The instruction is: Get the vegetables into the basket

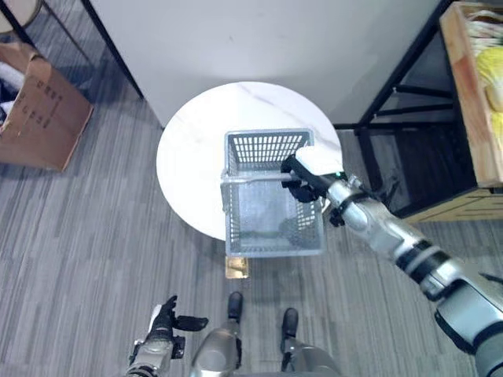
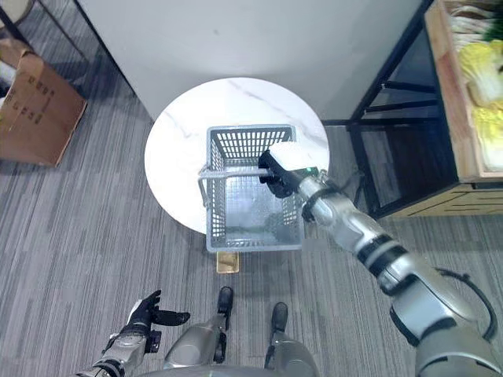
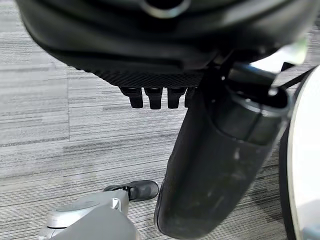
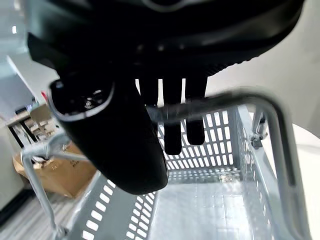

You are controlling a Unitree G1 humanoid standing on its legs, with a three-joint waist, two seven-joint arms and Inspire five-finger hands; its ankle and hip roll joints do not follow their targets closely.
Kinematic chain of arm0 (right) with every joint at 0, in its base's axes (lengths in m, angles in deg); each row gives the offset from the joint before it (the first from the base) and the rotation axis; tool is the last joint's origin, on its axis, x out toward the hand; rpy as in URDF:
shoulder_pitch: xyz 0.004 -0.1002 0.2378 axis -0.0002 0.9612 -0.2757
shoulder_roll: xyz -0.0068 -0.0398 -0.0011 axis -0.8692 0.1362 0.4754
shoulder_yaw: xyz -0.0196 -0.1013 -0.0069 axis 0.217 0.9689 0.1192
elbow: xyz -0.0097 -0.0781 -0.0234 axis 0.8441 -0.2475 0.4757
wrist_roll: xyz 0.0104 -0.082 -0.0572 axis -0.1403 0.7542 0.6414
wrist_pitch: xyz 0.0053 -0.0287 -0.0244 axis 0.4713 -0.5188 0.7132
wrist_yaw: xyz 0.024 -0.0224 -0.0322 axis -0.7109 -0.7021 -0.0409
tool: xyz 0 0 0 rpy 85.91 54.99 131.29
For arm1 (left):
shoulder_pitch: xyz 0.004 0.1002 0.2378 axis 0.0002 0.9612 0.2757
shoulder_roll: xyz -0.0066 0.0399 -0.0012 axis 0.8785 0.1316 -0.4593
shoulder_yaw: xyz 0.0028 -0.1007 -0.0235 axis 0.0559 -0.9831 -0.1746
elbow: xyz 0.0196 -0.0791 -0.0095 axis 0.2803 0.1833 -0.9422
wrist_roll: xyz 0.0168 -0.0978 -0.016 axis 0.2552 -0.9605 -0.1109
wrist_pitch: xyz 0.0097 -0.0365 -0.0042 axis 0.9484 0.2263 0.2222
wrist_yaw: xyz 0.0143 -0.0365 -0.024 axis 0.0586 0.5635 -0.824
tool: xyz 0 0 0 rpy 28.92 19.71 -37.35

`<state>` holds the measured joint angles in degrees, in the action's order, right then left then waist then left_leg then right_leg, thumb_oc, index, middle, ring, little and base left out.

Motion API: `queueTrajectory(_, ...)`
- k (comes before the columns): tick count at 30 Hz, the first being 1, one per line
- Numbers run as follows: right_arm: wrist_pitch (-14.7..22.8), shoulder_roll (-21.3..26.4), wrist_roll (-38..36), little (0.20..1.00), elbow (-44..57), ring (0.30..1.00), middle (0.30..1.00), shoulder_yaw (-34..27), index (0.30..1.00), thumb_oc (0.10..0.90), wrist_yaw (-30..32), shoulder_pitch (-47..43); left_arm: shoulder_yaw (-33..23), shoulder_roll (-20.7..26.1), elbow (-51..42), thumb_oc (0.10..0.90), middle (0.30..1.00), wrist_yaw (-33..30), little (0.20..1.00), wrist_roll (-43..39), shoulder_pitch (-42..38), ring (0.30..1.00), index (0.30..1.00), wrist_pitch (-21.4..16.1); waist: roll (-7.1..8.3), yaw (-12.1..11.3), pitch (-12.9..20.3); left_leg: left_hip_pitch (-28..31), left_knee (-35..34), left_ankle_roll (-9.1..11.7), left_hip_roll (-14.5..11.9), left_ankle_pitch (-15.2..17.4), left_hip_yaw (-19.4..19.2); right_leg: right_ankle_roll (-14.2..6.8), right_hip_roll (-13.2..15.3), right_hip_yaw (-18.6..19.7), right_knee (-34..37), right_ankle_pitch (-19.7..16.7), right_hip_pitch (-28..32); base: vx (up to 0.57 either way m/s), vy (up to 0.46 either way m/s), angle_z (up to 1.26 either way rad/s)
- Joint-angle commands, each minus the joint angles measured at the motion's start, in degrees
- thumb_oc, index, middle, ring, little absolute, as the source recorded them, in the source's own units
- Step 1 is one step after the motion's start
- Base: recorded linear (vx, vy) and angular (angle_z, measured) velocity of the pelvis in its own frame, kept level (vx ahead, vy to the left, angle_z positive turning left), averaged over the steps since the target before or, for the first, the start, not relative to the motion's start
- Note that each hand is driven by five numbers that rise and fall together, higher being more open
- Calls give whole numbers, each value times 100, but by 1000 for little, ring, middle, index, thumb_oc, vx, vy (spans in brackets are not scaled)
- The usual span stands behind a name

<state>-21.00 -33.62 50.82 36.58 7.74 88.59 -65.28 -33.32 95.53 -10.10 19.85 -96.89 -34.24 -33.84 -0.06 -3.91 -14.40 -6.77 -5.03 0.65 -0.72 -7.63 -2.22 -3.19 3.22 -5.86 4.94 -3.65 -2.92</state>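
A grey mesh basket (image 1: pixel 271 228) sits over the near side of a round white table (image 1: pixel 189 157), its front end past the table's edge. Nothing lies inside it. My right hand (image 1: pixel 305 174) reaches in from the right and is shut on the basket's handle (image 1: pixel 251 180). In the right wrist view the handle bar (image 4: pixel 220 102) runs between the thumb and the fingers (image 4: pixel 172 125). Pale yellow leafy vegetables (image 2: pixel 483 71) lie in a wooden crate (image 2: pixel 448 102) at the far right. My left hand (image 1: pixel 165 318) hangs low at the lower left, fingers relaxed and holding nothing.
A black metal rack (image 1: pixel 393 86) holds the crate beside the table. A white wall panel (image 1: pixel 259 39) stands behind the table. A cardboard box (image 1: pixel 39 110) sits on the grey floor at the left. A small brass plate (image 1: pixel 237 267) lies below the basket's front.
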Motion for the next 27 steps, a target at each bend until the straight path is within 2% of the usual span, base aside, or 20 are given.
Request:
queueTrajectory(1,764,203,-516,300,824,300,300,-906,300,400,223,-321,70,182,398,900,1000,63,1000,394,78,1000,1000,-2,237,134,493,118,364,194,-297,674,-142,-545,667,347,-339,-23,-203,48,6,-9)
queueTrajectory(6,1087,922,-850,300,1981,300,300,-1721,300,400,-75,772,-240,173,647,900,1000,181,1000,768,207,1000,1000,88,227,345,657,356,450,227,-369,790,-282,-556,654,411,-331,45,-30,51,-11,-24)
queueTrajectory(8,1165,1161,-598,300,2228,300,300,-2022,300,400,-24,1240,-315,152,714,900,1000,206,1000,911,241,1000,1000,80,241,438,697,429,632,229,-386,916,-366,-562,652,474,-369,83,40,34,10,-26)
queueTrajectory(12,1204,1289,-354,300,2317,300,300,-2376,300,400,37,1857,-420,130,701,900,1000,199,1000,1020,315,1000,1000,67,276,582,725,477,1001,188,-375,1152,-504,-604,657,615,-500,118,76,22,49,-22)
queueTrajectory(15,1192,1186,-201,300,2290,300,300,-2854,300,400,170,2508,-460,94,670,900,1000,181,1000,1072,377,1000,1000,48,288,690,694,539,1162,108,-348,1302,-674,-685,679,777,-733,111,-12,-33,131,-36)
queueTrajectory(16,1171,1126,-102,300,2240,300,300,-3160,300,400,248,2941,-443,87,653,900,1000,185,1000,1168,349,1000,1000,34,283,861,656,563,1175,56,-302,1338,-776,-769,702,907,-904,44,-152,-122,203,-54)
queueTrajectory(18,1150,1044,-51,300,2242,300,300,-3338,300,400,308,3132,-403,91,641,900,1000,166,1000,1206,325,1000,1000,18,292,908,626,551,1162,22,-263,1343,-843,-847,733,1004,-983,-82,-286,-107,136,-34)
queueTrajectory(20,1101,916,60,300,2172,300,300,-3548,300,400,448,3334,-438,118,617,900,1000,62,1000,1236,247,1000,1000,2,312,1092,513,503,1133,-28,-159,1360,-988,-1048,847,1254,-941,-684,-553,-187,111,-28)
queueTrajectory(22,1058,749,110,300,2091,300,300,-3602,300,400,575,3381,-467,179,578,900,1000,-12,1000,1244,167,1000,1000,-27,277,1155,453,364,1104,-55,-192,1303,-1188,-1072,898,1314,-822,-892,-810,-268,115,-65)
queueTrajectory(23,1025,568,123,300,2007,300,300,-3662,300,400,682,3453,-523,251,478,900,1000,-65,1000,1229,162,1000,1000,-26,215,1008,392,320,1051,-72,-330,1246,-1524,-925,1060,406,-894,-645,-905,-258,190,-175)
queueTrajectory(24,1021,516,155,300,1995,300,300,-3698,300,400,744,3494,-609,310,376,900,1000,-98,1000,1156,266,1000,1000,7,129,854,387,375,919,-55,-428,1299,-1726,-815,1162,-491,-1228,-153,-686,-252,184,-190)
queueTrajectory(25,1012,508,185,300,2004,300,300,-3699,300,400,730,3479,-654,340,355,900,1000,-95,1000,1154,320,1000,1000,19,140,804,389,396,875,-53,-456,1248,-1925,-787,1194,-760,-1381,-49,-617,-159,118,-149)
queueTrajectory(27,1019,455,179,300,1989,300,300,-3689,300,400,731,3443,-708,368,350,900,1000,-95,1000,1159,371,1000,1000,38,179,745,433,419,890,-17,-525,1212,-2238,-749,1228,-1022,-1459,86,-464,-121,-25,-156)
